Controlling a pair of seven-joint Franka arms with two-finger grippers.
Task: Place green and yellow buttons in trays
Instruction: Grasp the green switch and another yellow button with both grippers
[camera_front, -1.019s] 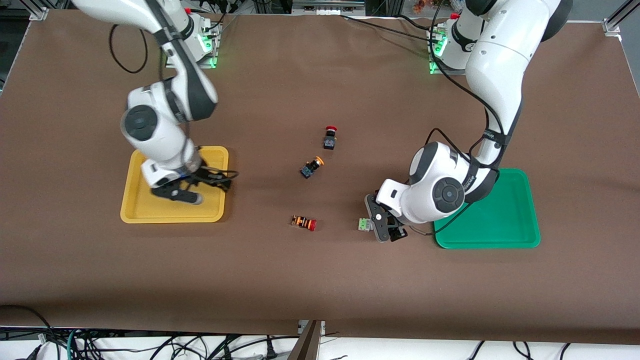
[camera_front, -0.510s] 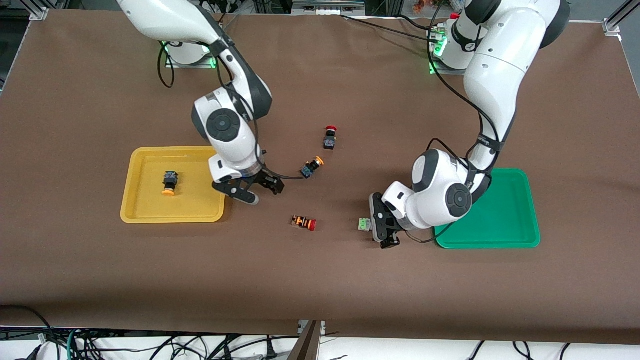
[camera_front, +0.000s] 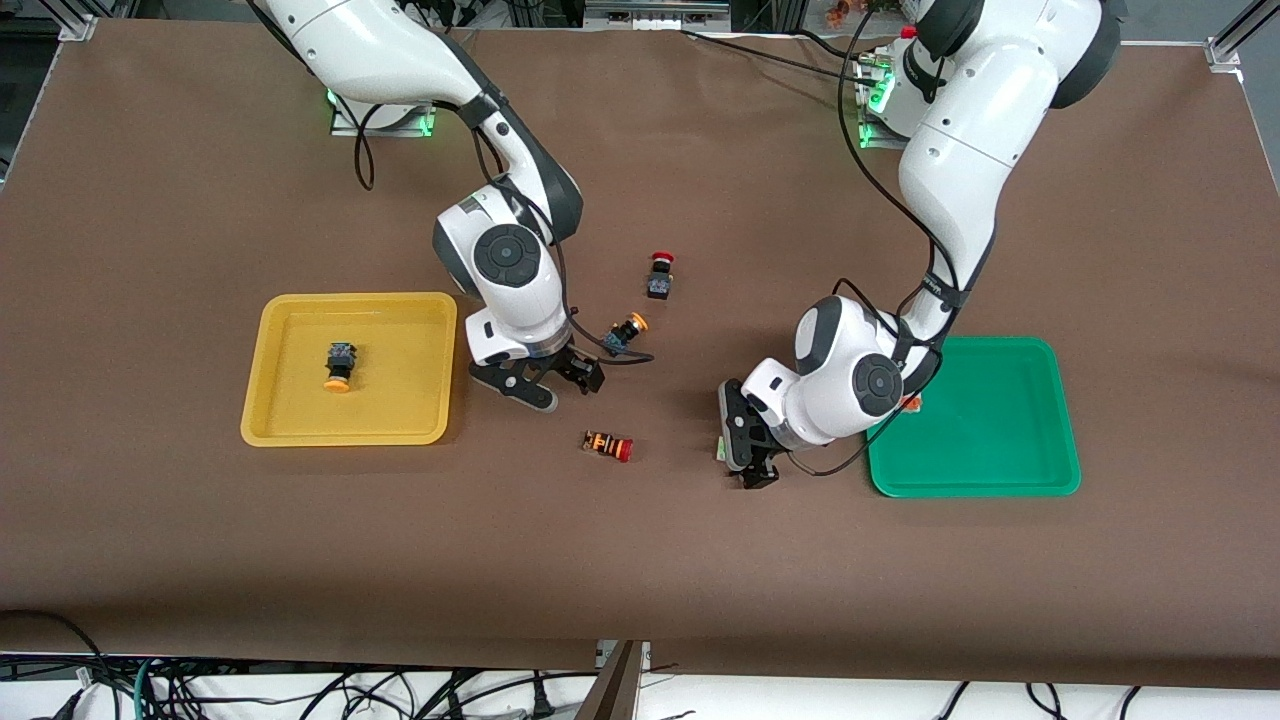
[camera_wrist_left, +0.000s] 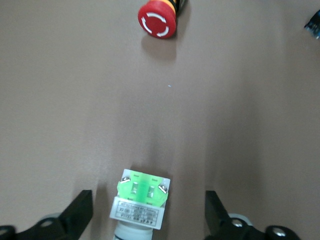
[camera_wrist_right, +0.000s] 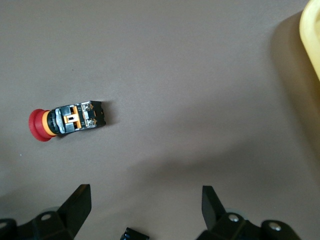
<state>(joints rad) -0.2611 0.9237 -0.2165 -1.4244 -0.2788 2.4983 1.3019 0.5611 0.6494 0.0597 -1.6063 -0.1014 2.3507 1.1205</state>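
Straddling the green button (camera_wrist_left: 140, 199), left gripper (camera_wrist_left: 145, 220) spread wide, nothing clasped yet; right gripper (camera_wrist_right: 145, 212) likewise agape (empty), nearing the yellow button (camera_front: 624, 333).

Your left end effector (camera_front: 745, 450) covers nearly all of the green-block button (camera_front: 720, 449) from the front; only a sliver shows, and in the left wrist view the picture's edge cuts off its whitish body (camera_wrist_left: 139, 206). An orange scrap (camera_front: 910, 403) peeks past the left arm at the green tray (camera_front: 1040, 470); too hidden to identify. The right wrist view clips the yellow tray (camera_wrist_right: 311, 35) and a dark object (camera_wrist_right: 135, 234).
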